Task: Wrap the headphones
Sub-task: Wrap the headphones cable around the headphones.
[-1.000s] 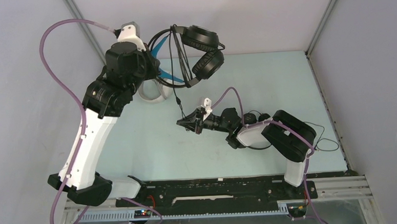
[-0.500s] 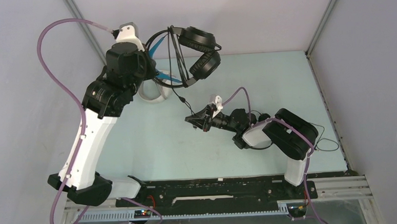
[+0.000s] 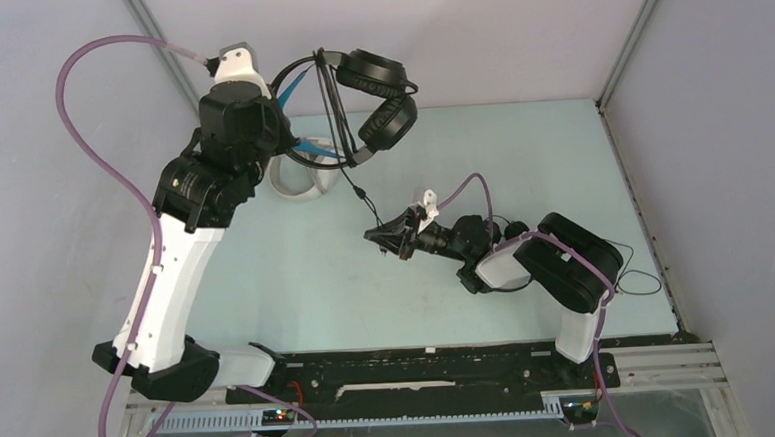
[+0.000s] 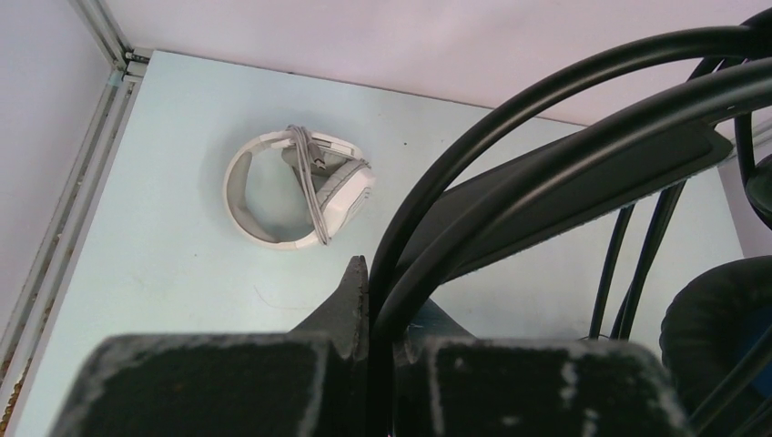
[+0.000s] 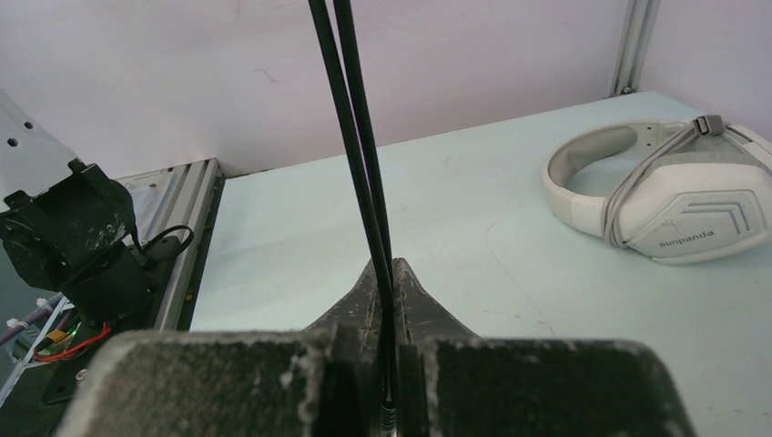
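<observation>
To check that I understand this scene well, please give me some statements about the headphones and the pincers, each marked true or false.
1. The left pincer grips the black headphones by the headband. True.
2. The white headphones hang in the air. False: they lie on the table.
3. The right pincer is shut on the black cable. True.
4. The grey cable trails loose over the table. False: it is wound around the white headphones.

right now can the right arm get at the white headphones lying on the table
Probably not yet: its jaws are shut on the black headphones' cable. The white headphones lie in the open on the table with nothing between, so it would need to let go first.
</observation>
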Robot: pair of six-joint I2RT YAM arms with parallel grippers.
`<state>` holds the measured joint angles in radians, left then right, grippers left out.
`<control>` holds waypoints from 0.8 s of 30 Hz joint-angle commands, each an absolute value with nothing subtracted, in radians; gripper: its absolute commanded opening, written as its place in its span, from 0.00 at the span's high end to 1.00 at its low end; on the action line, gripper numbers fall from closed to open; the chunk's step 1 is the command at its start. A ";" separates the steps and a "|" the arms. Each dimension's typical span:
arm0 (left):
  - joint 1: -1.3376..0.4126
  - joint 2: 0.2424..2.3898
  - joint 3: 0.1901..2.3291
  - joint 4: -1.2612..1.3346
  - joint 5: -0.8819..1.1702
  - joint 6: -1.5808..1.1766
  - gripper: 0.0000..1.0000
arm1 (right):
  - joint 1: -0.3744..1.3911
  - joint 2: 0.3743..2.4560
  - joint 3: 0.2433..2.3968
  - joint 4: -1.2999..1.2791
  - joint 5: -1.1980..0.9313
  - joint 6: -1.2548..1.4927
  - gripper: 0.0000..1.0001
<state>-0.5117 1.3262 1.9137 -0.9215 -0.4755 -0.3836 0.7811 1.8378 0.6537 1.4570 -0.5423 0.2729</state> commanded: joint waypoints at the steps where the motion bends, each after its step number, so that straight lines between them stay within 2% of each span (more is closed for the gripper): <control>1: -0.499 1.289 2.009 -0.787 -0.487 -0.445 1.00 | 0.772 1.822 0.622 1.479 -0.503 0.255 1.00; 14: -0.425 1.289 1.990 -0.803 -0.445 -0.486 1.00 | 0.749 1.815 0.597 1.507 -0.467 0.252 1.00; 24: -0.425 1.283 1.924 -0.743 -0.079 -0.391 1.00 | 0.617 1.814 0.614 1.490 -0.540 0.394 1.00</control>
<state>-0.4313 1.3262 1.9091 -0.9318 -0.2810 -0.3820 0.6960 1.8236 0.6144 1.5108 -0.5106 0.3199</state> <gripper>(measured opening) 0.061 0.019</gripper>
